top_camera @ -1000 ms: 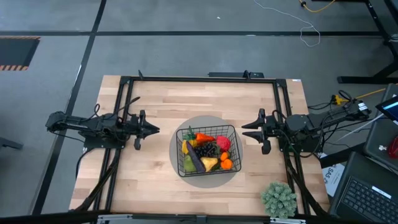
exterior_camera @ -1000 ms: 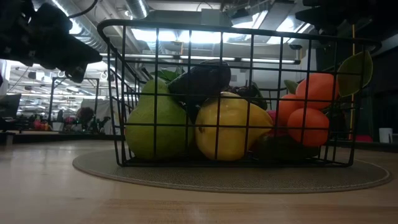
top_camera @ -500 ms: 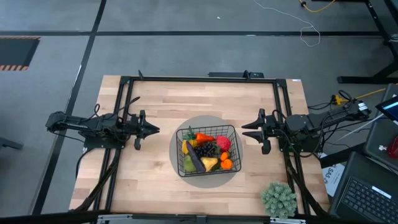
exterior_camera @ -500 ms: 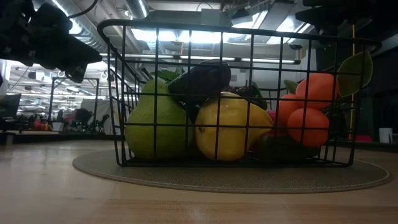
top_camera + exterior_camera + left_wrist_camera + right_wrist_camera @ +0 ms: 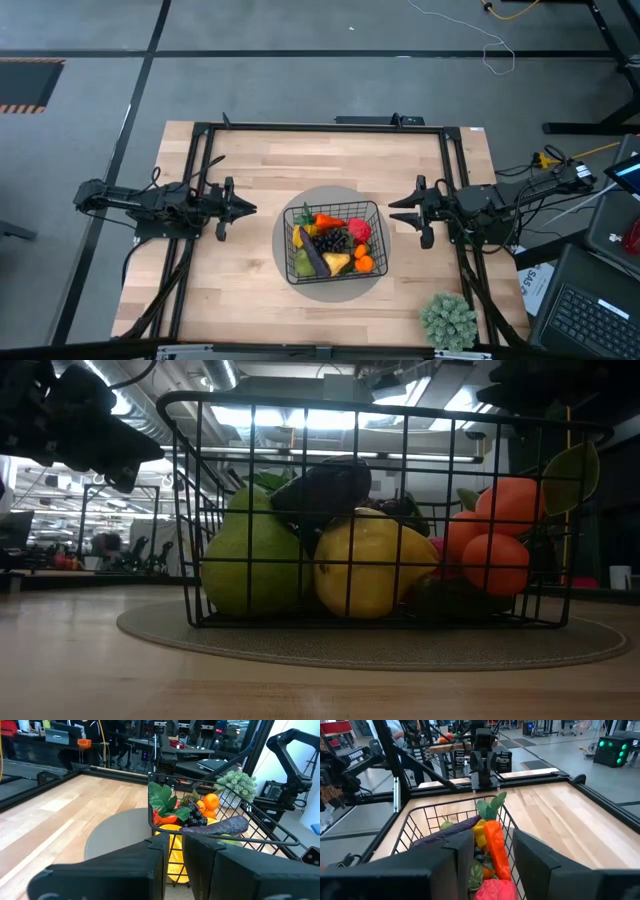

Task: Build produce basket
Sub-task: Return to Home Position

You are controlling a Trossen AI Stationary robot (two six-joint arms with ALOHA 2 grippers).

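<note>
The black wire basket stands on a grey round mat at the table's middle. The produce lies inside it: an orange carrot, dark grapes, a red fruit, a purple eggplant, tangerines, a green fruit and a yellow fruit. My left gripper hovers left of the basket, pointing level at it, its fingers shut down to a thin slit. My right gripper hovers right of the basket, open and empty, also facing it.
A bushy pale-green plant stands at the table's near right corner. A black frame runs along the table's far, left and right sides. Bare wood lies in front of and behind the mat.
</note>
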